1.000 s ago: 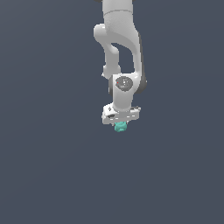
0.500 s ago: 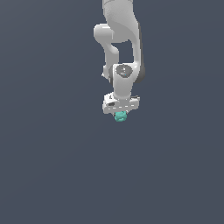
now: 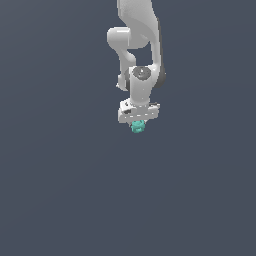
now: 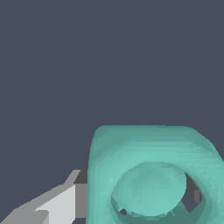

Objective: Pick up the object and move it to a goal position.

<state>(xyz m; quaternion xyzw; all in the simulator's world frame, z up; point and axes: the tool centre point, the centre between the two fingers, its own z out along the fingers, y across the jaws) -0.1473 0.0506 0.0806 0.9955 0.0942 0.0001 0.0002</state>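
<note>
1. Filling the near part of the wrist view, the small teal-green lumpy object (image 4: 151, 175) shows a rounded, blocky outer rim and a smooth round bulge set inside a hollow.
2. A white finger (image 4: 57, 205) with a dark grey pad presses against one flank of the object; a dark patch at the opposite flank may be the other pad, though it is too hidden to be sure.
3. No brand, label or writing can be read on the object or the finger.
4. In the exterior view, the white gripper (image 3: 138, 121) hangs pointing downward with the object (image 3: 138, 126) clamped between its fingers, the teal piece peeking out just below the hand.
5. The object looks roundish from here, so no clear long axis can be told; in the wrist view its hollow face turns toward the camera.
6. Above the gripper, the white jointed robot arm (image 3: 140, 55) rises to the top edge of the exterior view, a round grey cap visible on its wrist joint.
7. Behind everything lies a plain dark slate-grey background (image 3: 55, 190), uniform and featureless, with no visible edge between floor and wall.
</note>
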